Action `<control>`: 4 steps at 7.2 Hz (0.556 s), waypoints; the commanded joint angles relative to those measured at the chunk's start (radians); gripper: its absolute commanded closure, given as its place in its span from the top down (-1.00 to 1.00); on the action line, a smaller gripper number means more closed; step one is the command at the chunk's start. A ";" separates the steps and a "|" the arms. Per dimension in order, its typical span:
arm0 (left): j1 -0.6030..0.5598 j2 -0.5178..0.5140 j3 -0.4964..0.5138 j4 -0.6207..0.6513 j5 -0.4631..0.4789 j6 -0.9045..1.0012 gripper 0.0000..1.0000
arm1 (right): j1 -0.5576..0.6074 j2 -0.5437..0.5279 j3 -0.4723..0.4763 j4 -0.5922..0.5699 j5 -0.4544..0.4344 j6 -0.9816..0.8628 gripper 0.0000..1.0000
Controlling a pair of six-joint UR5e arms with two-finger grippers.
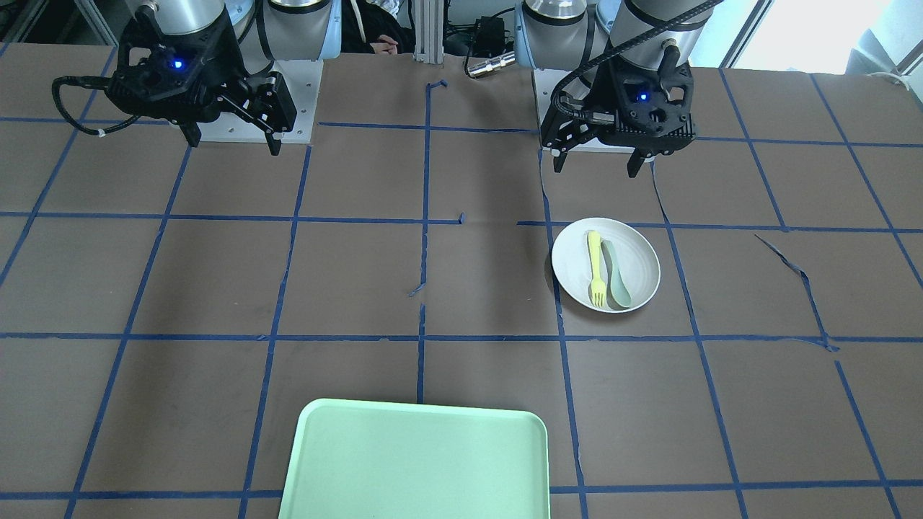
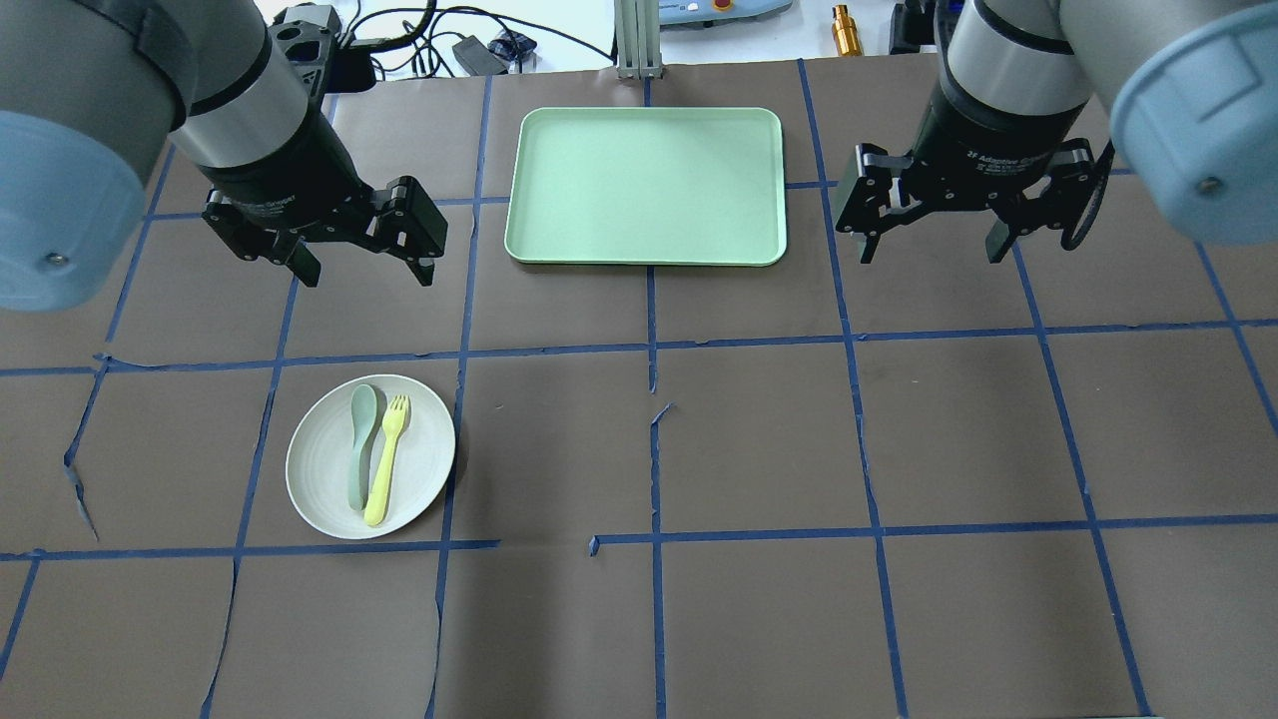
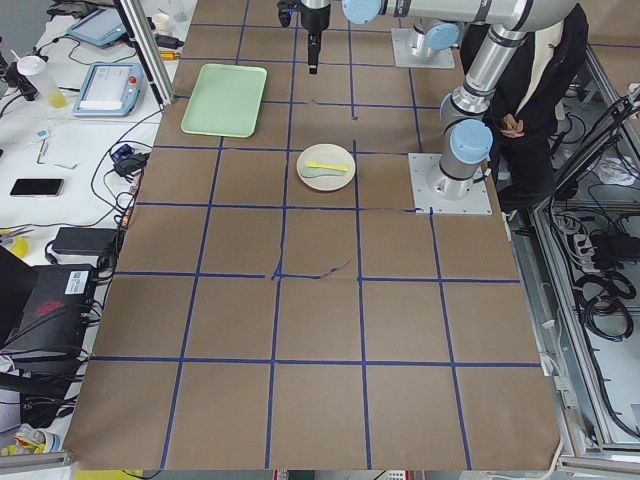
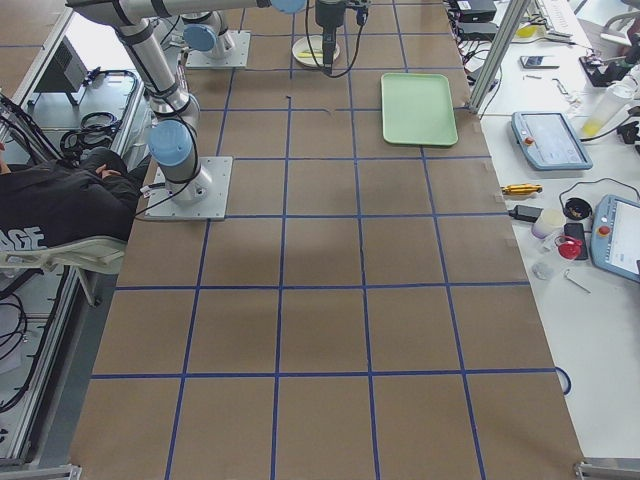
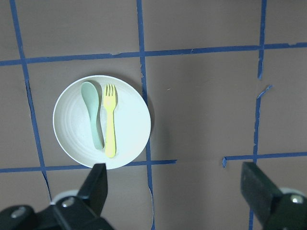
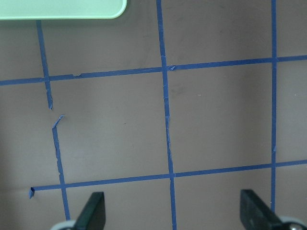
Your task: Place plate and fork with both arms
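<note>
Over the tabletop, overhead view: plate (image 2: 319, 479) carrying fork (image 2: 384, 464) lies at 6 o'clock from the left fingers (image 2: 419, 250), spread wide; right fingers (image 2: 865, 235), equally wide, well apart.
Left wrist view: fork's long axis 12–6, tines at 12; spoon (image 5: 93, 115) just beside at 9.
Front view: tray (image 1: 414, 468) about 7 o'clock from plate.

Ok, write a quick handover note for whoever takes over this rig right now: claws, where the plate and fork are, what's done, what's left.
Left claw: open, empty, raised above the table near the plate.
Right claw: open, empty, over bare table.
Plate: on the table on the robot's left side; fork lies in it beside a grey-green spoon.
Mint-green tray: far middle of the table, nothing on it.
Done: nothing picked up.
Left: grasp and place plate and fork, likely on the tray.
</note>
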 commanded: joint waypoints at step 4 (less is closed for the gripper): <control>0.000 0.005 0.000 0.000 -0.005 -0.004 1.00 | 0.000 -0.004 0.012 -0.009 -0.013 0.003 1.00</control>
